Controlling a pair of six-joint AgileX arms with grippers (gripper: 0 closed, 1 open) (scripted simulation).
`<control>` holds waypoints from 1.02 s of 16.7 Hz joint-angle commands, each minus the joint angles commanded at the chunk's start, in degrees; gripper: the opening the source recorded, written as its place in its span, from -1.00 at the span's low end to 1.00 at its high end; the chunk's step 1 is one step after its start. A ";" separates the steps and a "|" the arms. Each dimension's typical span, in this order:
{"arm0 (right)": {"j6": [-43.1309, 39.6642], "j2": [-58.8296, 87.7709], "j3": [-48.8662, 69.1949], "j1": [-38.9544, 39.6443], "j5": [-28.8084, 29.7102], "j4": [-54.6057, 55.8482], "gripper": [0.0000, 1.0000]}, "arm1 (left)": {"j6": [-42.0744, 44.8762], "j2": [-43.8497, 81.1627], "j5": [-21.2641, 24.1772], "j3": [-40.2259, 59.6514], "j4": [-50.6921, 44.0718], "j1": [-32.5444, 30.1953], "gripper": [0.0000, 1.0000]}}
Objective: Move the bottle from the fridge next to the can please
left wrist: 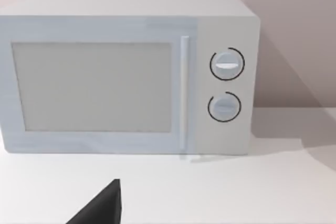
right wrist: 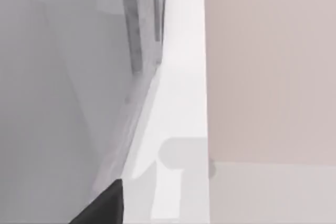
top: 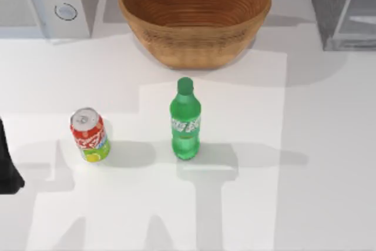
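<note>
The green bottle stands upright on the white table near its middle, free of any grip. The red can stands upright to its left, with a gap of about a bottle's height between them. The dark grey fridge occupies the back right corner, and its pale door panel appears close up in the right wrist view. My left arm is parked at the table's left edge, beside the can. A dark part of my left gripper points toward the microwave. A dark part of my right gripper sits close to the fridge.
A large woven basket stands at the back middle, behind the bottle. A white microwave with two round knobs is at the back left. The table stretches bare in front and to the right.
</note>
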 joint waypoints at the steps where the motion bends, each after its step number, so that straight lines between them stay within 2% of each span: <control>1: -0.12 -0.30 -0.29 -0.61 -0.10 0.12 1.00 | 0.00 0.00 0.00 0.00 0.00 0.00 1.00; 4: 1.59 -0.70 -0.95 1.31 1.64 1.05 1.00 | 0.00 0.00 0.00 0.00 0.00 0.00 1.00; 7: 6.88 -1.96 -3.25 8.52 7.27 3.90 1.00 | 0.00 0.00 0.00 0.00 0.00 0.00 1.00; 14: 25.20 -7.86 -11.99 37.47 28.54 14.26 1.00 | 0.00 0.00 0.00 0.00 0.00 0.00 1.00; 17: 32.14 -10.61 -15.53 47.22 36.77 18.26 1.00 | 0.00 0.00 0.00 0.00 0.00 0.00 1.00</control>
